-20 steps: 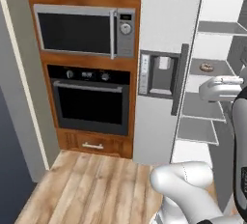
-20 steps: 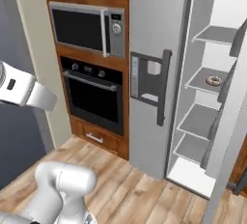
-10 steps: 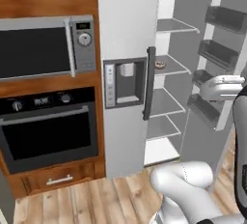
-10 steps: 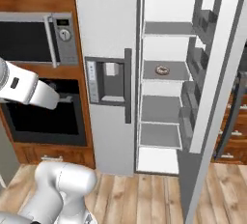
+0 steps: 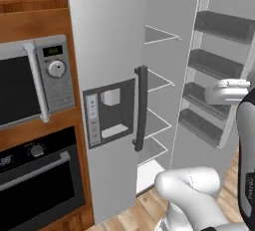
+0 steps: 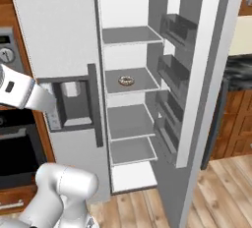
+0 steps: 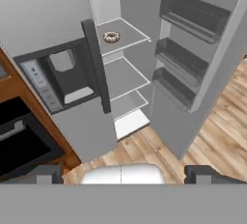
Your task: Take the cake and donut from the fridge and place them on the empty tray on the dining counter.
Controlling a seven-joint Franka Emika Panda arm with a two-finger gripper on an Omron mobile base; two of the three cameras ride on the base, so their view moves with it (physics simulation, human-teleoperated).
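You had the fridge [image 6: 59, 30] door open, the donut [image 6: 126, 80] alone on a shelf, and the claw [image 7: 123, 172] apart.

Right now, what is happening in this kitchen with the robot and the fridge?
The robot arm faces the fridge, whose right door stands open. The donut lies on a middle shelf inside, untouched. The gripper is open, holds nothing and is well back from the shelves. I cannot make out the cake, and it seems to have been taken out already.
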